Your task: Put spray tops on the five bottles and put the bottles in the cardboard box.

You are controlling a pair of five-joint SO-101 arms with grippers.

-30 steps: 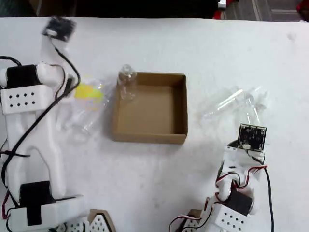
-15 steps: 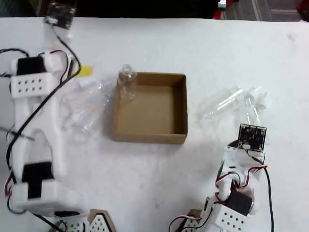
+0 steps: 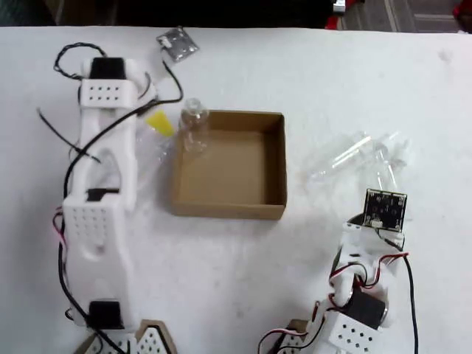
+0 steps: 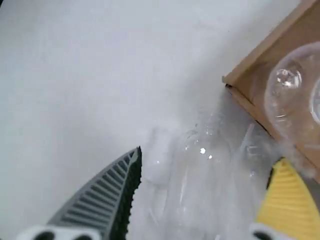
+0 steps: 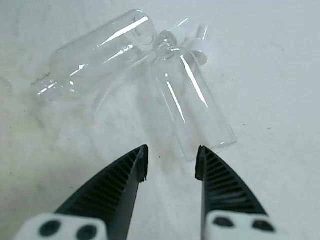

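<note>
An open cardboard box (image 3: 230, 193) sits mid-table. One clear bottle (image 3: 195, 124) without a top stands upright at its far left corner; the left wrist view looks into its mouth (image 4: 295, 95). More clear bottles (image 3: 144, 156) lie on their sides left of the box. My left gripper (image 4: 210, 157) hangs open over them, its yellow finger (image 3: 159, 122) close to the upright bottle. Right of the box lie two clear bottles (image 5: 95, 55) (image 5: 192, 100) and white spray tops (image 5: 187, 30). My right gripper (image 5: 172, 150) is open just short of them, holding nothing.
The box's corner (image 4: 265, 55) stands close to the left gripper's yellow side. The right arm (image 3: 369, 251) sits folded at the front right. Bare white table (image 3: 310, 74) stretches behind the box.
My left arm has swung from the table's left edge toward the box, bringing its yellow finger beside the upright bottle. The right arm and the bottles have not moved.
</note>
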